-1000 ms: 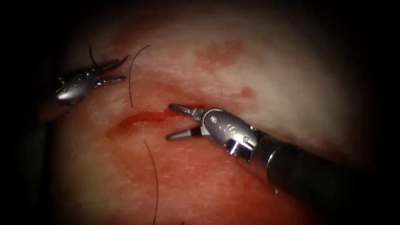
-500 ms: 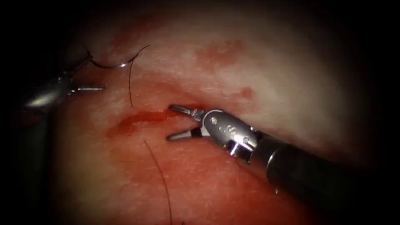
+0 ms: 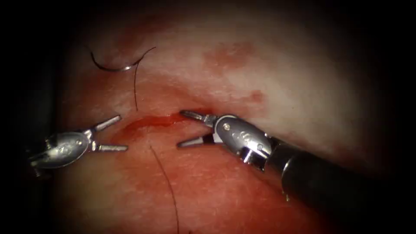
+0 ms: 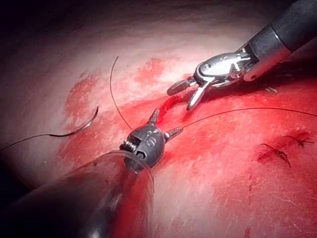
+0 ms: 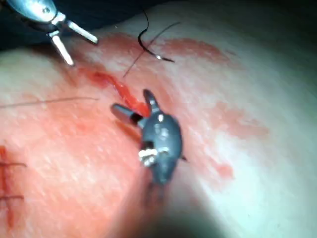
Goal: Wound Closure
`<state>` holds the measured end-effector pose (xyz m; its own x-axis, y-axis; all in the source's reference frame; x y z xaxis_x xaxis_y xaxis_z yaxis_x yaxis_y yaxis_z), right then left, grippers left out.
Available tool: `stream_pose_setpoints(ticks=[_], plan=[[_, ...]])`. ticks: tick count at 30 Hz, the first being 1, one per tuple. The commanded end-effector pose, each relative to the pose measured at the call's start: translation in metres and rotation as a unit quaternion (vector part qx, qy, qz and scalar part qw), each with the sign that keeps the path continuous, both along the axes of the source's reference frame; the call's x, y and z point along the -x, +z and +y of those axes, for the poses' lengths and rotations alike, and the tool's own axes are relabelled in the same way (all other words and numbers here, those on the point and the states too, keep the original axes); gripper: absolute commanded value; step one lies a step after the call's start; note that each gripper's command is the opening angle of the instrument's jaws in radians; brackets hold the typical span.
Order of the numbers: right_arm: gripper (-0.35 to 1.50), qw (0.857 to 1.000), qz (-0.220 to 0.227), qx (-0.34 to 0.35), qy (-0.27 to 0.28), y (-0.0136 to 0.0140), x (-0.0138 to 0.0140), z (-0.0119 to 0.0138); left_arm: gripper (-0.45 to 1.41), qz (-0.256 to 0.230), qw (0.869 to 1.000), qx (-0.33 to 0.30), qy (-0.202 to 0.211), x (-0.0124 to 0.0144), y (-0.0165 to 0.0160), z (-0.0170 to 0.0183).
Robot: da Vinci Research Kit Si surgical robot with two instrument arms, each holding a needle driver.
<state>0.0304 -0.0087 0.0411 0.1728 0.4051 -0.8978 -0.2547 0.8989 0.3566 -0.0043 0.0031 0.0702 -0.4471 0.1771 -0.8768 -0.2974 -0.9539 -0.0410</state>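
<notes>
Reddened tissue (image 3: 268, 69) carries a short cut (image 3: 149, 122) running roughly left to right, wet with red fluid (image 3: 143, 125). Toward the tissue's far-left edge, up from the cut's left end, the curved needle (image 3: 113, 67) lies loose on the surface, held by neither tool; its long axis runs left to right with the bow sagging toward the cut, both ends turned away from it. Whether any of it enters the tissue cannot be told. Thread (image 3: 135, 89) runs from beside the needle down toward the cut; another strand (image 3: 167, 186) trails toward the near edge. Left tool (image 3: 116, 134) sits at the cut's left end, jaws spread, grasping nothing. Right tool (image 3: 184, 128) straddles the cut's right end, jaws likewise released and empty.
</notes>
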Motion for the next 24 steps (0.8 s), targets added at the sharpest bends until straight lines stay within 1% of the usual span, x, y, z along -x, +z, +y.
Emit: stream_pose_setpoints(ticks=[1,6,9,15,24], plan=[[1.21,1.0,0.001,0.001,-0.001,0.0004,-0.0007,0.0003,0.24,0.006,1.0,0.006,0.008,0.0012,0.0005,-0.0005],[1.21,1.0,0.002,0.001,-0.001,0.0004,-0.0005,0.0004,0.24,0.022,0.998,0.047,0.047,0.004,-0.0003,-0.0031],[1.21,1.0,0.001,0.001,-0.001,0.0005,-0.0004,0.0004,0.24,0.025,0.995,0.07,0.059,0.0049,-0.0008,-0.0042],[1.21,1.0,0.001,0.001,-0.001,0.0006,-0.0004,0.0005,0.24,0.017,0.99,0.108,0.088,0.0068,-0.0026,-0.0057],[1.2,1.0,0.001,0.002,-0.002,0.0011,0.0,0.0006,0.29,-0.019,0.981,0.164,0.104,0.0103,-0.0068,-0.0077]])
